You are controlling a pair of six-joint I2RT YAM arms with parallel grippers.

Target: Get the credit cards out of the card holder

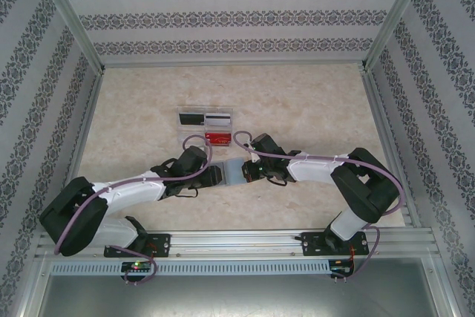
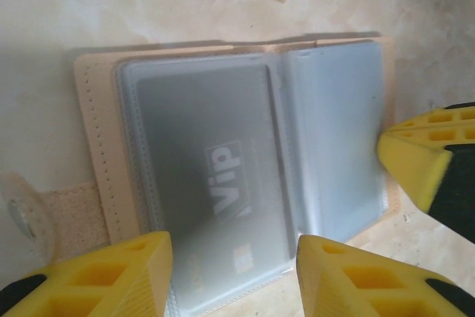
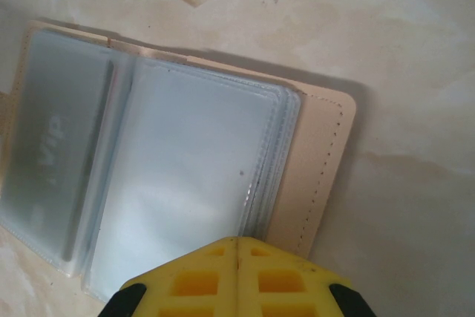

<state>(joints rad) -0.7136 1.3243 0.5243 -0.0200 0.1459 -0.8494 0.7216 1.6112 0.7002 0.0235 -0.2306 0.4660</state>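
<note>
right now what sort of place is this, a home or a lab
Most likely a robot test booth, not a home: aluminium frame posts hold wallpapered panels around a marble-look table, and the left arm and right arm are bolted to a rail.

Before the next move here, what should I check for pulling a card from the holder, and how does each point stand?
1. The card holder lies open on the table: ok.
2. The VIP card is in view inside its clear sleeve: ok.
3. The left gripper is open, with the card's near end between its fingers: ok.
4. Card gripped: not ok, the jaws stand apart.
5. The right gripper is shut at the holder's other half: ok. Whether it presses the holder down: cannot tell.
6. More cards in the other sleeves: cannot tell.
</note>
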